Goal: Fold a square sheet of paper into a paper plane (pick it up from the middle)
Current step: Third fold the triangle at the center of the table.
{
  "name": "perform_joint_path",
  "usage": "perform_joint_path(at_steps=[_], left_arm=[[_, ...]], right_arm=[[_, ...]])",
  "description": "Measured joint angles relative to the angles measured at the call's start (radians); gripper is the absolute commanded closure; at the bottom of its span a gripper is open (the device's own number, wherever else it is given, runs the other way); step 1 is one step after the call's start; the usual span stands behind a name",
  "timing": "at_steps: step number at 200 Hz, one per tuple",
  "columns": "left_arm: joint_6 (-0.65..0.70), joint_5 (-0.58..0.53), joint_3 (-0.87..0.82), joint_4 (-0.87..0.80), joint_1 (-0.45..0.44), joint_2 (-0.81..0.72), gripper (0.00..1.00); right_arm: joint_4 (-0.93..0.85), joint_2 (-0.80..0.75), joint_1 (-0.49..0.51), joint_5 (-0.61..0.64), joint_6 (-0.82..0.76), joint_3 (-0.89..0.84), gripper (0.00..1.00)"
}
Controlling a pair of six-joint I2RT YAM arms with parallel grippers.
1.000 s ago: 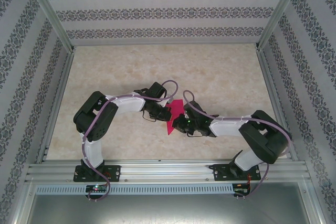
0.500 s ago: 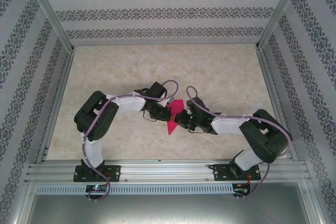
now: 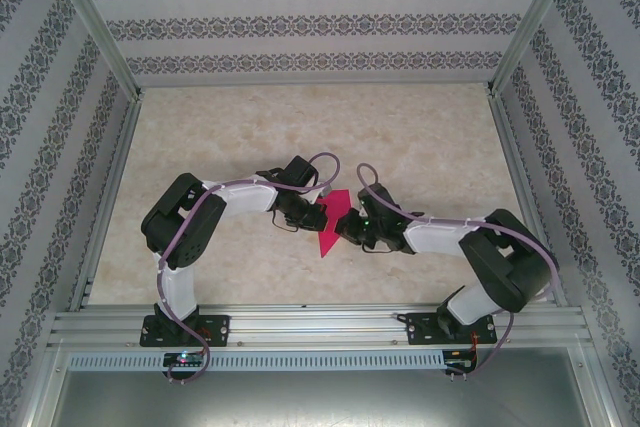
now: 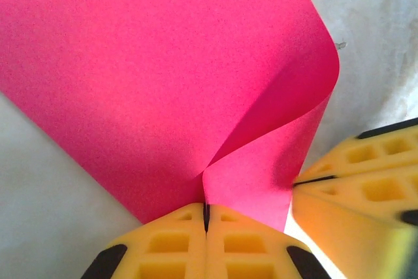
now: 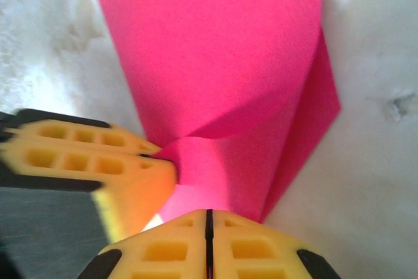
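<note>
Firmly, left jaws (yellow-padded) pinch the curled plain pink sheet (image 4: 150,76).

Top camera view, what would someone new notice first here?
The bright magenta sheet of paper stands out mid-table against the pale marbled table. The left gripper and right gripper meet on it from either side, only the left shut on the paper, which curls into a soft fold between them.
</note>
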Motion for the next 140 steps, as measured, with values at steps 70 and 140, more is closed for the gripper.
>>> perform_joint_path(at_steps=[70, 140], left_arm=[[0.000, 0.000, 0.000, -0.001, 0.000, 0.000, 0.96], [0.004, 0.000, 0.001, -0.002, 0.000, 0.000, 0.96]], right_arm=[[0.005, 0.025, -0.051, -0.027, -0.032, 0.035, 0.90], [0.016, 0.103, -0.065, -0.029, -0.036, 0.037, 0.90]])
